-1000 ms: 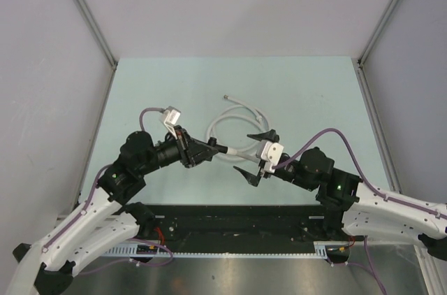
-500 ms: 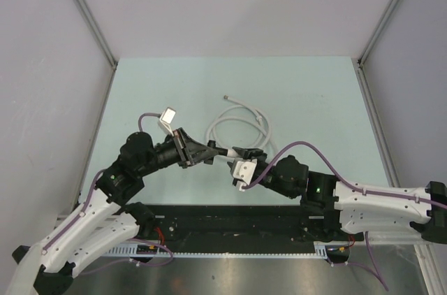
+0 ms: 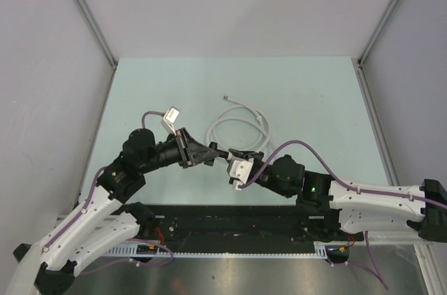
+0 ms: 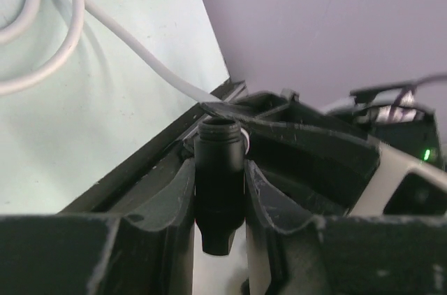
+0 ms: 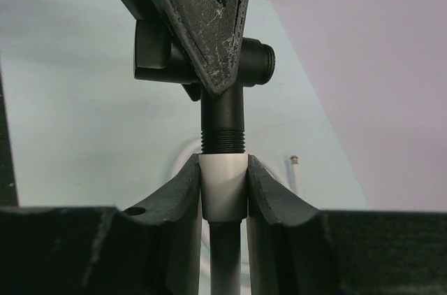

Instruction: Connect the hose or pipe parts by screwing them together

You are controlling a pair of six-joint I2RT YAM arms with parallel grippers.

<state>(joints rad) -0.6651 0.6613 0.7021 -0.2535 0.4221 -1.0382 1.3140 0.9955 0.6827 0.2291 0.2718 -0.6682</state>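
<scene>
My left gripper (image 4: 218,204) is shut on a black threaded pipe fitting (image 4: 218,169), held just above the table's near edge. The white hose (image 3: 237,124) lies coiled on the table behind it, and one end runs into that fitting. In the right wrist view a white screw nut (image 5: 223,186) on the hose sits against the black fitting's threads (image 5: 223,133). My right gripper (image 5: 223,184) is shut on the nut, both jaws touching its sides. From above, the left gripper (image 3: 214,153) and the right gripper (image 3: 237,154) meet tip to tip. The hose's free end (image 3: 225,98) rests farther back.
A black rail (image 3: 230,221) runs along the table's near edge under both arms. Purple cables (image 3: 307,147) loop over the right arm. Grey walls and metal posts (image 3: 87,15) close in the pale green table (image 3: 314,92) on three sides.
The right arm swung left and lower to the joint. Its jaws went from wide open to shut on the white nut. The left gripper kept its grip and barely moved.
</scene>
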